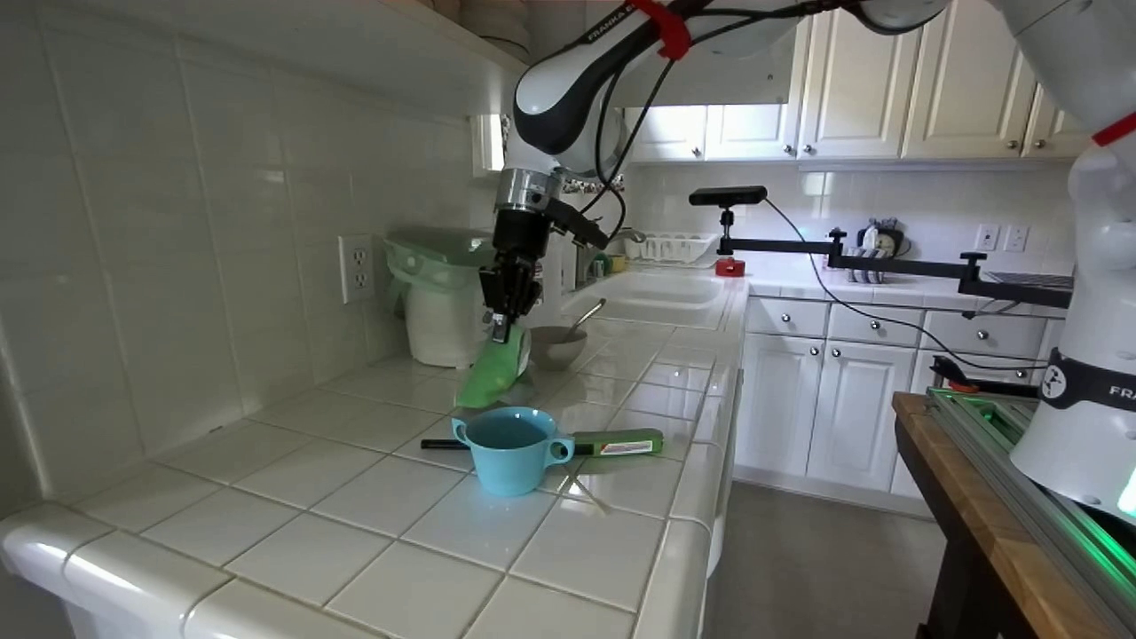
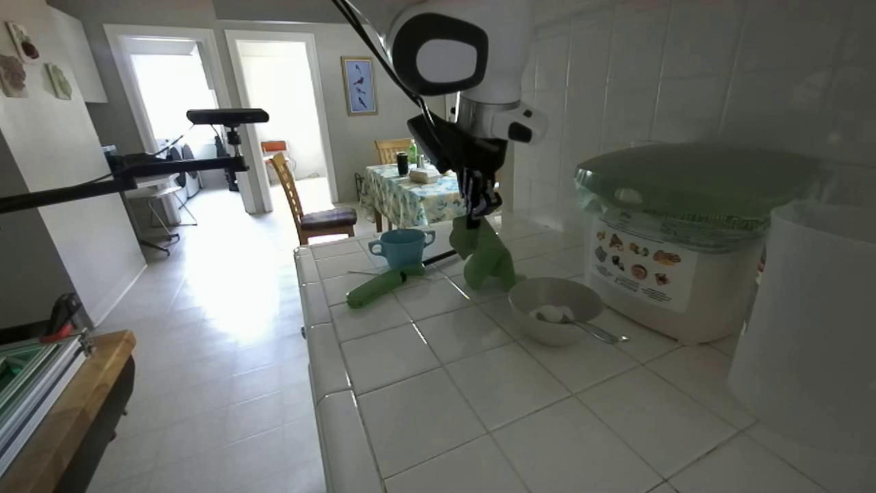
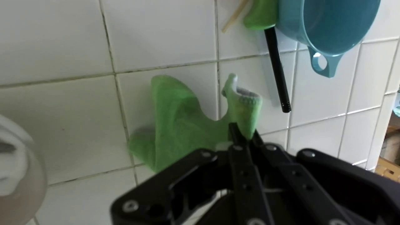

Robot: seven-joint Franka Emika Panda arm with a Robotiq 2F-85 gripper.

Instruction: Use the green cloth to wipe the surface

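I find my gripper [image 3: 246,135] narrow, clamped on a fold of the green cloth [image 3: 184,125]. The cloth hangs near the upright blue cup [image 1: 510,457], apart from it; whether it touches the counter [image 1: 390,506] I cannot tell. A lighter [image 1: 621,442] lies just beside the cup. Farther from the cup stand the bowl [image 2: 539,330], spoon [image 2: 595,333] inside, and the bin [image 2: 657,267].
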